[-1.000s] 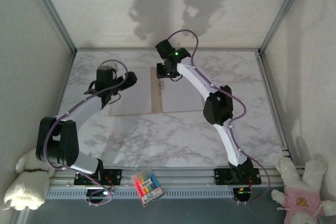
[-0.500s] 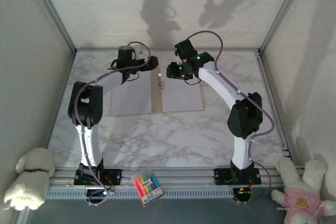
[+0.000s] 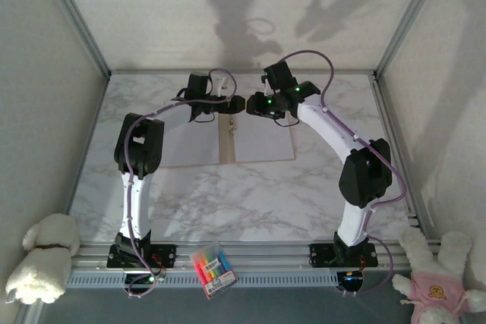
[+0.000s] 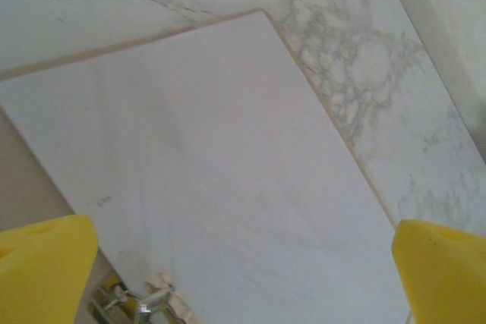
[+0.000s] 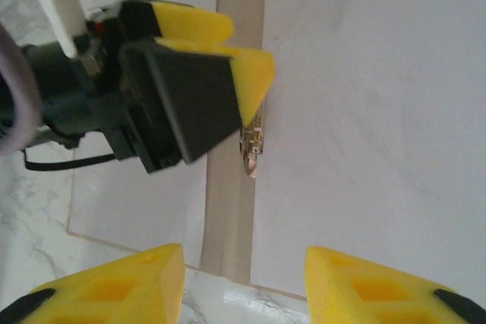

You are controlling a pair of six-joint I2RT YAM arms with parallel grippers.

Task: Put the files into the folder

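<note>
The folder lies open and flat on the marble table, its brown spine bare. White files cover both leaves, the left sheet and the right sheet. A metal clip sits on the spine. My left gripper hovers over the far end of the spine, open wide above a sheet, nothing between its yellow fingers. My right gripper faces it from the right, open and empty. The left gripper's yellow pads are close in front of it.
A pack of highlighters rests on the front rail between the arm bases. Plush toys sit at the near left and near right corners. Metal frame posts and white walls close in the table's sides and back.
My left arm has swung from the folder's left leaf to the far end of the spine. The right gripper has shifted right and a little back. Both grippers now face each other.
</note>
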